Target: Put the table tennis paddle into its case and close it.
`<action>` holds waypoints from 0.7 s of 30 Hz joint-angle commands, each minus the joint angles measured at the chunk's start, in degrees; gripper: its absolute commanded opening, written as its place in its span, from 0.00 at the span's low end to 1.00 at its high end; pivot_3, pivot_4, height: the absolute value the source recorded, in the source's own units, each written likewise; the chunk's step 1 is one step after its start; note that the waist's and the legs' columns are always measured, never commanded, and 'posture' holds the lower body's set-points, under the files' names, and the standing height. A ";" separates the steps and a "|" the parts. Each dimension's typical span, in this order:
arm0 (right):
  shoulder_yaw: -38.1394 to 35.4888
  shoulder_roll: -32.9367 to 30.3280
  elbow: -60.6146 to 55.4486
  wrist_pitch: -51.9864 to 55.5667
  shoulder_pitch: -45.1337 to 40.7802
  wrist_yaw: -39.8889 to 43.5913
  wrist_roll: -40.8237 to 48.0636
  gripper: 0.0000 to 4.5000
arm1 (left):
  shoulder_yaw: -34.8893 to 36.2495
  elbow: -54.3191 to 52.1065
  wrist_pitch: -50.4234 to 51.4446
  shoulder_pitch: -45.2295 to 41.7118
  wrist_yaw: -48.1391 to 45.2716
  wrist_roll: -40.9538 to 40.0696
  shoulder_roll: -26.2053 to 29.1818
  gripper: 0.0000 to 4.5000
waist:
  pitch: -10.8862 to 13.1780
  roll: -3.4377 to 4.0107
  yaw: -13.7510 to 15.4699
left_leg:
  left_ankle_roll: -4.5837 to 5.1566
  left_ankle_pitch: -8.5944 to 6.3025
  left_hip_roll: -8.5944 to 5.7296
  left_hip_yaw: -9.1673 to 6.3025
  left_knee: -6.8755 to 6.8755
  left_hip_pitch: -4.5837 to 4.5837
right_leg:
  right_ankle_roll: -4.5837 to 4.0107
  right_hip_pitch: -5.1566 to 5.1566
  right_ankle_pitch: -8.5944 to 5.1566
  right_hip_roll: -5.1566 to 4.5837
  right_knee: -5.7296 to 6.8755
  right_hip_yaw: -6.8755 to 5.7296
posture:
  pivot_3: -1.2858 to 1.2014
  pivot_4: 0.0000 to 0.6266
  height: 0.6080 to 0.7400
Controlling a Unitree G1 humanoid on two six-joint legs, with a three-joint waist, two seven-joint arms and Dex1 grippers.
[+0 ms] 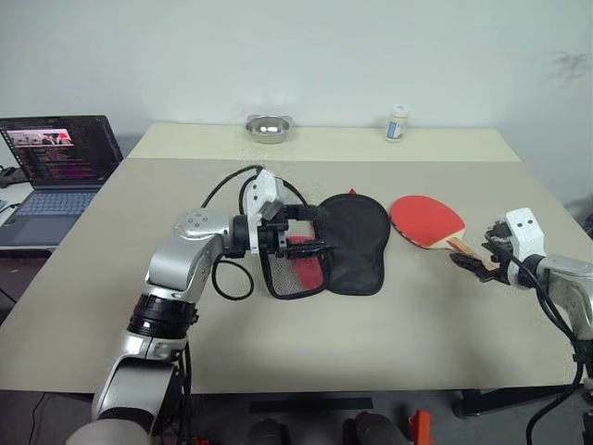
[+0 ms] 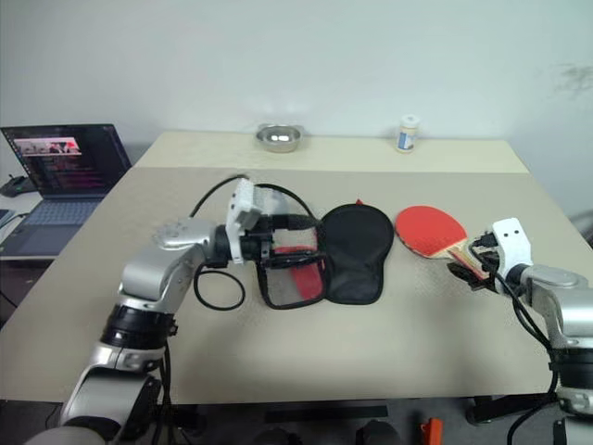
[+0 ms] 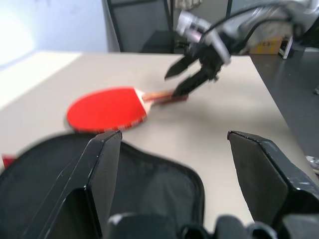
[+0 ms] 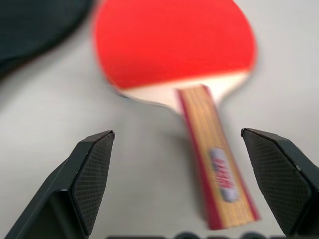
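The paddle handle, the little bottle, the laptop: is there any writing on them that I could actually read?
None can be read.
Paddle handle: a small red-and-white label, too blurred.
Small bottle: a blue-and-white label, too small.
Laptop screen: lines of text, too small.
Case: no lettering shows.

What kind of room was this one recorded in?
Probably a lab or office workspace: a plain beige table against a bare white wall, an open laptop showing code beside it, and cabling on the table.
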 commanded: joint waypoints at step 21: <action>8.99 7.27 40.43 -17.46 -20.06 3.56 -12.58 0.66 | -0.26 -0.23 -3.71 0.82 -0.15 0.76 1.88 0.82 | 0.01 0.01 -0.33 | -0.18 0.11 0.13 0.13 -0.08 0.87 | -0.01 0.74 0.01 0.01 0.02 0.12 | 0.52 0.24 1.00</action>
